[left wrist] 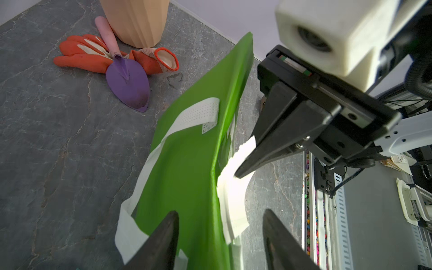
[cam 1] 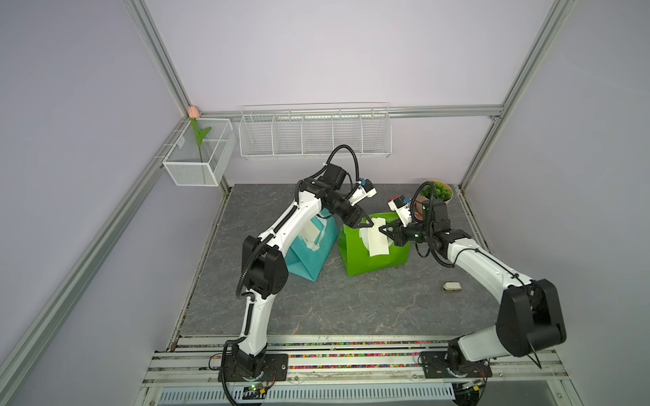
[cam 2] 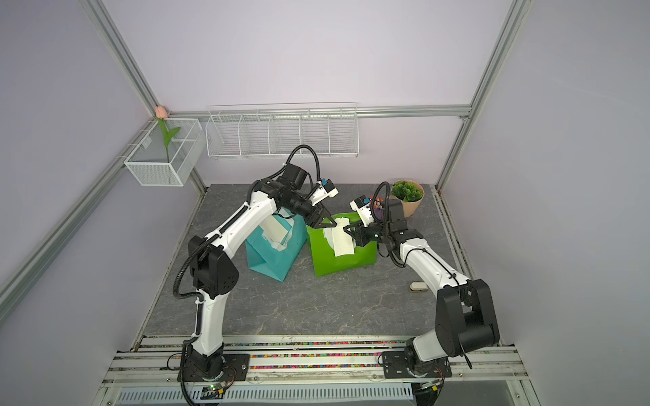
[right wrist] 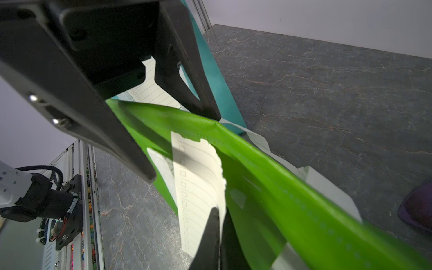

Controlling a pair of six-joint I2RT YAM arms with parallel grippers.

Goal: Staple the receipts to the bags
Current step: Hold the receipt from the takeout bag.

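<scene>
- the right end effector (left wrist: pixel 243 170) is clenched on the green bag's receipt (right wrist: pixel 198 187). it pinches the paper up by the top edge of the green bag (cam 1: pixel 373 262).
- the left end effector (left wrist: pixel 219 211) is released. it has one finger on each side of that bag's top edge and is not squeezing it yet.
- the receipt looks thin and light. i think it will curl or tear if pulled hard, so it is best held flat and close to where the staple goes.
- the green bag stands in the middle of the worktop (cam 1: pixel 316 309). it looks soft and floppy and will likely bend when pushed. the top edge looks like the best place to hold it.
- a white handle (left wrist: pixel 196 114) hangs on the bag's far face and could get in the way of a staple.
- the teal bag (cam 1: pixel 309 260) stands just left of the green one, under the left arm. the teal bag's receipt (cam 2: pixel 276 228) lies on it.
- a small pale thing (cam 1: pixel 452 287), maybe the stapler, lies near and right, well apart from the bags. neither end effector is free to get it.
- a peach pot (left wrist: pixel 135 21), orange gloves (left wrist: pixel 79 56) and a purple trowel (left wrist: pixel 127 88) sit close behind the green bag and could get bumped.
</scene>
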